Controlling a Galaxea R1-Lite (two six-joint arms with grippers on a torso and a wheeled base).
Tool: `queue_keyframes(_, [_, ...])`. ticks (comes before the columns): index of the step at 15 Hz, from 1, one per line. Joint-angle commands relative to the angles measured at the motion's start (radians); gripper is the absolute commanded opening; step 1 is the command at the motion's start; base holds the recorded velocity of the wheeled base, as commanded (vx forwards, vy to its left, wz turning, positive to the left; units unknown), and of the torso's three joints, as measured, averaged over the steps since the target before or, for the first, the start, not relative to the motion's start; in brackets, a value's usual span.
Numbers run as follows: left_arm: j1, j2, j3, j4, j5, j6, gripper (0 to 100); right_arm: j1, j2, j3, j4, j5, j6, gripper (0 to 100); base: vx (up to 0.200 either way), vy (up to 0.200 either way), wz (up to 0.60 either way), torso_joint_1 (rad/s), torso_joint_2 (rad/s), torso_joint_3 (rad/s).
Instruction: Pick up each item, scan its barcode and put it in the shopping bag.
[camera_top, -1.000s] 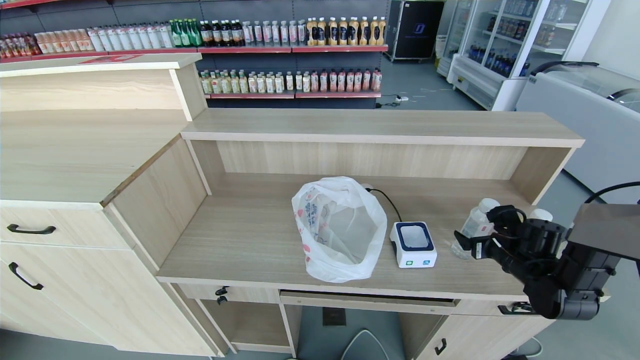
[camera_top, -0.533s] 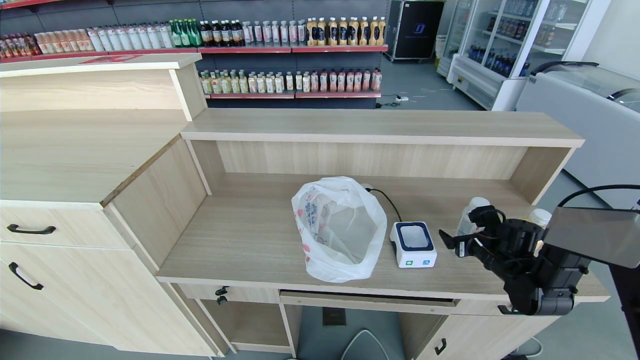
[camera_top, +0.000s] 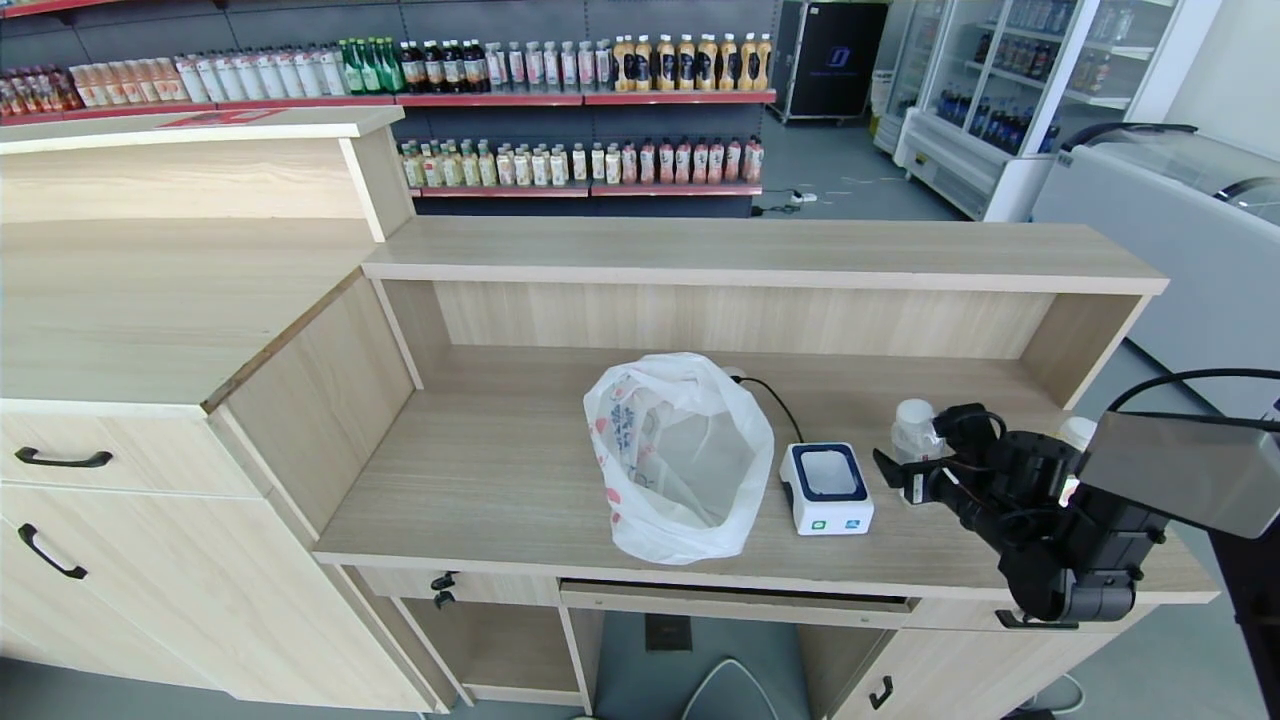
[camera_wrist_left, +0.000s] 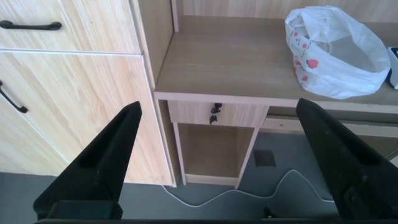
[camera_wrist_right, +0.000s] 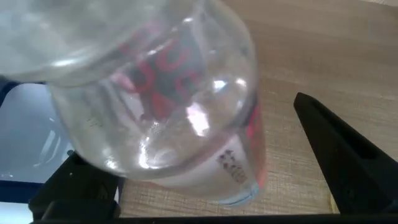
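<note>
— What has changed?
— The right claw (camera_top: 915, 455), open around a clear bottle (camera_top: 912, 428), has moved leftward; it now sits just right of the scanner (camera_top: 826, 488), over the counter (camera_top: 480, 470).
— Room to move?
— Bare wood lies left of the shopping bag (camera_top: 680, 455); bag and scanner sit near the front edge.
— Count?
— Two bottles, the second bottle (camera_top: 1077, 430) behind the arm; one bag; one scanner; the left claw (camera_wrist_left: 219, 104) hangs spread, beside the cabinet.

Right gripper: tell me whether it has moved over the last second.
Yes. The right gripper, open around the bottle, has moved left across the counter, closer to the scanner, which has stayed put.
</note>
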Motion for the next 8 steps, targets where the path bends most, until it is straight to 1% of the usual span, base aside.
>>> queue_keyframes(1, [0.000, 0.000, 0.000, 0.000, 0.000, 0.000, 100, -0.016, -0.002, 0.001, 0.000, 0.005, 0.004, 0, 0.000, 0.000, 0.00, 0.000, 0.00, 0.000])
queue_keyframes(6, [0.000, 0.000, 0.000, 0.000, 0.000, 0.000, 100, -0.055, -0.007, -0.005, 0.000, 0.011, 0.007, 0, 0.000, 0.000, 0.00, 0.000, 0.00, 0.000])
queue_keyframes(8, [0.000, 0.000, 0.000, 0.000, 0.000, 0.000, 100, -0.059, -0.005, -0.005, -0.005, 0.047, 0.006, 0, 0.000, 0.000, 0.00, 0.000, 0.00, 0.000])
